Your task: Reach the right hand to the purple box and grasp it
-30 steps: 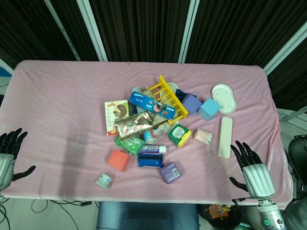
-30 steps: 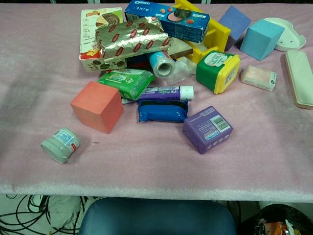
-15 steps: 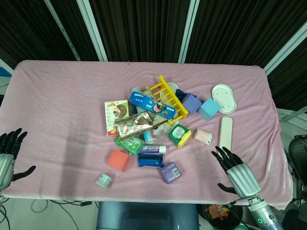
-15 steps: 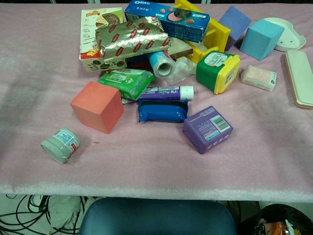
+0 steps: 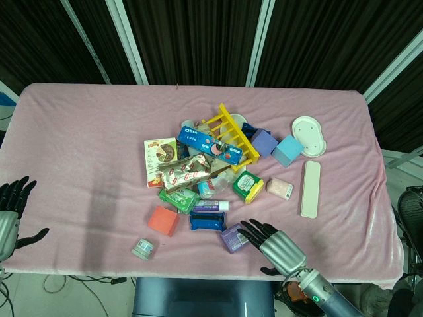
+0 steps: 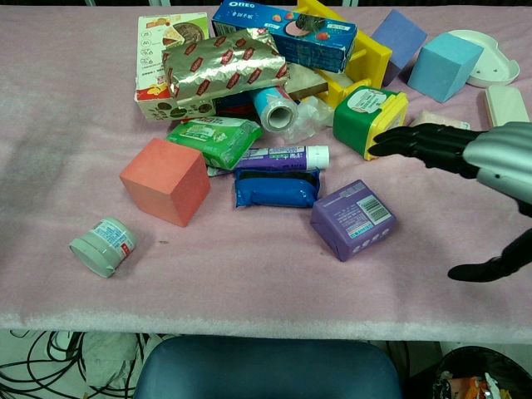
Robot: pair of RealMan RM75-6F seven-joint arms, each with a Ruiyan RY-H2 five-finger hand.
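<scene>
The right hand [image 6: 465, 158] hovers with fingers spread, holding nothing. The purple box [image 6: 353, 219] lies just beyond and below its fingertips, untouched; closing in and grasping remain.

I can read only one word: "OREO", in white letters on the long blue cardboard biscuit box [image 6: 285, 27] atop the pile. Other labels' print is too small for me.

Bright, even overhead light; soft short shadows under objects; both views sharp; dark backdrop, no glare.
</scene>
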